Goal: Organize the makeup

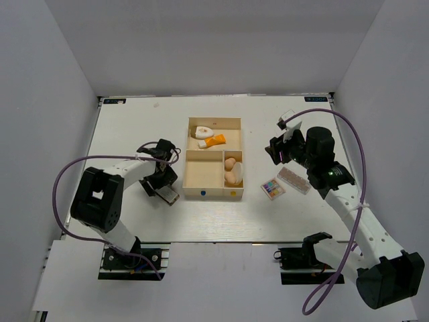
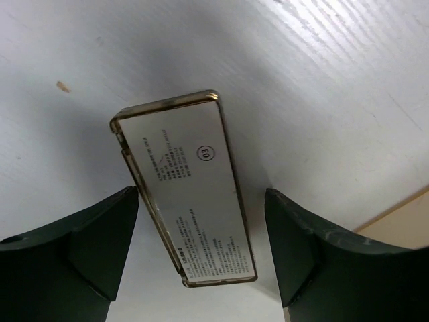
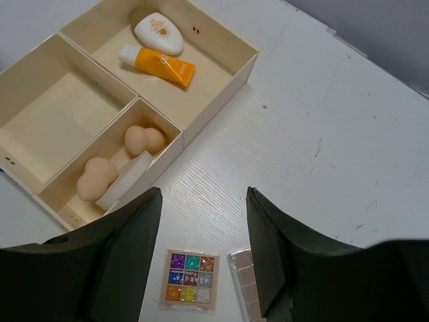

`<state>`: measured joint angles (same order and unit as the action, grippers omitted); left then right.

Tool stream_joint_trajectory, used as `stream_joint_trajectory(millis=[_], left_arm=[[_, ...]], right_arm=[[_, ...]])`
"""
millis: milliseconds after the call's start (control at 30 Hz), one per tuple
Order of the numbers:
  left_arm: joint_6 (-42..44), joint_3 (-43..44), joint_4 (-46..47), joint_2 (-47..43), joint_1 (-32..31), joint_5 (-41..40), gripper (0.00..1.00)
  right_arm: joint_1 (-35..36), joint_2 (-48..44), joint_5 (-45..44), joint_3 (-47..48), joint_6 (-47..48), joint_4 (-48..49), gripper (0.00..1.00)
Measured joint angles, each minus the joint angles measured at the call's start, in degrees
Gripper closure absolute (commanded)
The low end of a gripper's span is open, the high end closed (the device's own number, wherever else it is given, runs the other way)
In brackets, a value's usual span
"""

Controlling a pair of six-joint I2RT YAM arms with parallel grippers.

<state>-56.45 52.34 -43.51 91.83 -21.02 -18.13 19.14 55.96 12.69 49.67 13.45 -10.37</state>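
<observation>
The pale wooden box holds a white teardrop piece and an orange tube in its far compartment. Two beige egg sponges and a cream puff lie in the near right one. My left gripper is open around a gold-rimmed flat palette, which lies label up on the table left of the box. My right gripper is open and empty, held above the multicoloured palette. A beige-pan palette lies beside it, half hidden by my right finger.
The box's near left compartment has nothing in it. A corner of the box shows right of my left gripper. White walls enclose the table on three sides. Purple cables loop off both arms.
</observation>
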Motion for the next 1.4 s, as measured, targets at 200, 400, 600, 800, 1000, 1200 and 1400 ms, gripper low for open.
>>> stream_joint_trajectory(millis=[200, 400, 600, 800, 1000, 1200, 1400], left_arm=[[-0.35, 2.80, 0.26, 2.71, -0.22, -0.04, 0.34], [-0.37, 2.25, 0.09, 2.01, -0.39, -0.17, 0.49], [1.07, 1.42, -1.53, -3.63, -0.48, -0.20, 0.60], [9.73, 1.44, 0.42, -19.69, -0.48, 1.90, 0.71], [20.39, 4.15, 7.82, -24.09, -0.72, 14.23, 0.73], [24.57, 11.32, 12.83, -11.37, -3.56, 23.93, 0.70], [25.35, 12.96, 14.67, -4.04, -6.71, 24.57, 0.59]], right_arm=[[0.00, -0.74, 0.59, 0.00, 0.00, 0.00, 0.40], [0.00, -0.98, 1.01, 0.00, -0.02, 0.00, 0.40], [0.00, -1.27, 1.05, 0.00, -0.11, 0.00, 0.40], [0.00, -1.27, 1.03, 0.00, -0.24, 0.00, 0.40], [0.00, -1.25, 0.96, 0.00, -0.46, 0.00, 0.40], [-0.07, -1.25, 0.50, -0.02, -0.46, 0.00, 0.40], [-0.52, -1.07, -0.31, -0.83, -0.44, -0.02, 0.40]])
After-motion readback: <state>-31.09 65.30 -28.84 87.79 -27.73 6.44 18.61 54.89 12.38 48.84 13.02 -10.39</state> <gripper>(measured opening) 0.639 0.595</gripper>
